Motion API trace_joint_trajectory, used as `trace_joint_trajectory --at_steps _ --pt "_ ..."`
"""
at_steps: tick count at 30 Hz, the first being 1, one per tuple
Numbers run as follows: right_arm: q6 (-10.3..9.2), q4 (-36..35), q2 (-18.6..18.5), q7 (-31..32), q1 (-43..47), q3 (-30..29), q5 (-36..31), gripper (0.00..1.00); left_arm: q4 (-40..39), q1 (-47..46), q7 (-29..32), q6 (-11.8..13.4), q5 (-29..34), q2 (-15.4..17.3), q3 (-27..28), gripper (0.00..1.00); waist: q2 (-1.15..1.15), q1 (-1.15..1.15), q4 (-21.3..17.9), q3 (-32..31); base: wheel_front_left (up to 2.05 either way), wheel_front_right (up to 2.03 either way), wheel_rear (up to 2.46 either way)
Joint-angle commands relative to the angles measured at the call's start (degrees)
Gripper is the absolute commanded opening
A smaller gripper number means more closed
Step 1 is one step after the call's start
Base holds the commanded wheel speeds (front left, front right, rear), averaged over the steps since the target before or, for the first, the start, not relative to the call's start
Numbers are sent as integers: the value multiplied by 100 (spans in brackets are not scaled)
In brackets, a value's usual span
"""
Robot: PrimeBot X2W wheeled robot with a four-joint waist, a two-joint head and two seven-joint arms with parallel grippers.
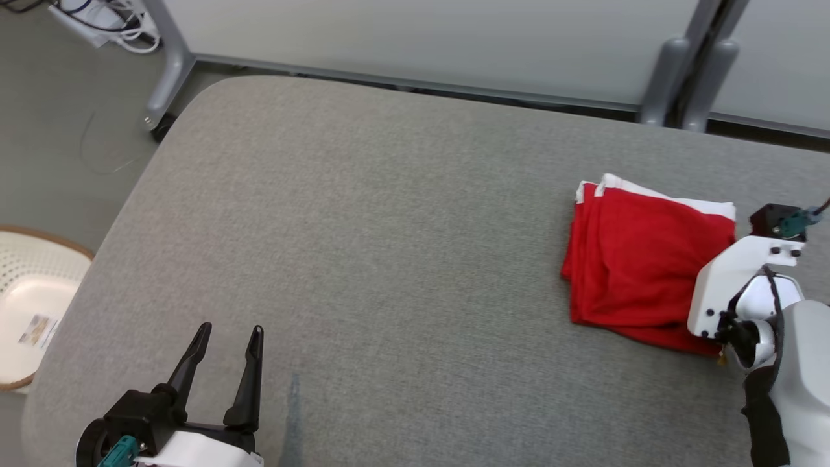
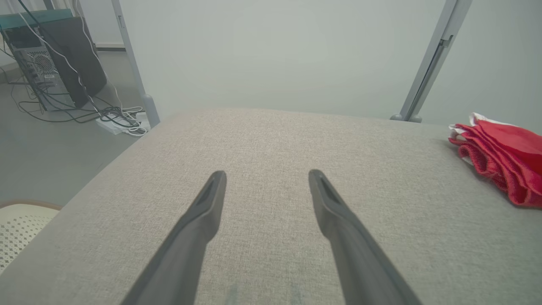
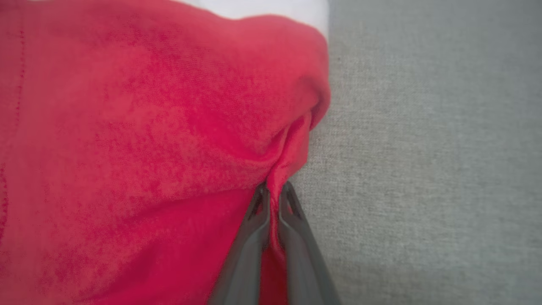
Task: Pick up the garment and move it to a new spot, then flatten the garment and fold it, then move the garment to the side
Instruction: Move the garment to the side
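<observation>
At the far left we see one white perforated basket (image 1: 29, 305) on the floor, beside the one grey padded table (image 1: 389, 214). Over the table's near left corner hangs our left gripper (image 1: 232, 329), its two dark fingers spread wide apart with nothing between them. Behind the table we count three grey posts (image 1: 165, 71): one at the left and two close together at the right. Toward the right side of the table lies the one red garment (image 1: 642, 266), folded in layers, with a white strip showing along its far edge. At its right edge our right gripper (image 3: 275, 189) is clenched, its two fingers pinching a raised fold of the red fabric.
</observation>
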Motion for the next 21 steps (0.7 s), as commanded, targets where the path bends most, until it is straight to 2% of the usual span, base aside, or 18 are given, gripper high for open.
trace_joint_trajectory --at_steps 1,7,15,18,19,21 --pt "10 34 -20 -39 211 121 -87 0 -17 -16 5 -8 -21 49 28 100 0 0 -224 -180 0 0 0" --pt "6 -466 -339 15 319 915 9 0 -108 141 58 15 -65 125 39 100 0 0 -782 -482 0 0 0" --pt "6 -1351 -1323 370 483 1927 477 0 -239 222 130 50 -114 199 34 100 0 0 -1461 -609 0 0 0" --pt "6 -1591 -1762 455 549 2260 605 0 -267 219 185 29 -134 228 10 100 0 0 -1628 -568 0 0 0" --pt "6 -1591 -1762 455 549 2260 605 0 -267 219 185 29 -134 228 10 100 0 0 -1628 -568 0 0 0" --pt "5 -1646 -2106 420 550 2500 701 0 -286 178 199 31 -138 243 11 100 0 0 -1698 -511 0 0 0"
